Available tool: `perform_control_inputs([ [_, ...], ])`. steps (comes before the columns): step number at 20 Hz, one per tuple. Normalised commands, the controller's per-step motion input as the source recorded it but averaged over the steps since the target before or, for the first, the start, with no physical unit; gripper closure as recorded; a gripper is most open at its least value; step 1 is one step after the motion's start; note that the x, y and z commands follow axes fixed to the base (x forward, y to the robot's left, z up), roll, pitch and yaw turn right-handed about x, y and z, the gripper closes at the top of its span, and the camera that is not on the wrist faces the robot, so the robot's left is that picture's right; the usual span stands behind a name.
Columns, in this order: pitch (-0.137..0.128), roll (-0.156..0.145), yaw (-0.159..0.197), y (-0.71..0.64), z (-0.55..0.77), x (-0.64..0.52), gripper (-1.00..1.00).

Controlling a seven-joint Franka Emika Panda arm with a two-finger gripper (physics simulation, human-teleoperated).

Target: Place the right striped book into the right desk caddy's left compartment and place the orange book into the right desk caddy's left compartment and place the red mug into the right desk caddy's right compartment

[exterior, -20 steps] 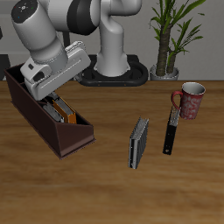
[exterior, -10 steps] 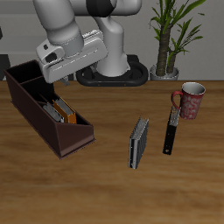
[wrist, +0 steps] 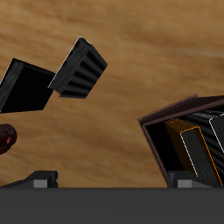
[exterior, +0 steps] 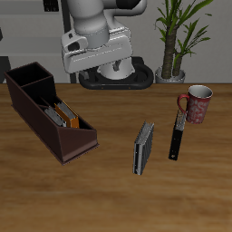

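While the gripper (exterior: pixel 100 65) was held high above the table's back part, its fingers (wrist: pixel 39 178) were seen spread apart with nothing between them. The right desk caddy (exterior: pixel 54 136) was found well below it, with the orange book (exterior: pixel 66 115) and the right striped book (exterior: pixel 52 114) standing in its left compartment (exterior: pixel 63 121). The red mug (exterior: pixel 197 103) was seen far off across the table, beside a black book (exterior: pixel 178 138) and a darker striped book (exterior: pixel 143 148).
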Motion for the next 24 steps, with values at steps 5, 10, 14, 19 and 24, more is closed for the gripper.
perform_control_inputs([
  [5,-0.055,-0.088,-0.074,0.60,-0.12,-0.36,-1.00],
  [10,-0.007,-0.033,-0.061,0.52,-0.15,-0.26,-1.00],
  [14,-0.034,-0.120,-0.140,0.42,-0.03,-0.19,-1.00],
  [19,0.000,-0.006,-0.106,0.58,-0.12,-0.33,-1.00],
  [24,0.042,-0.044,-0.065,0.33,-0.16,-0.06,-1.00],
])
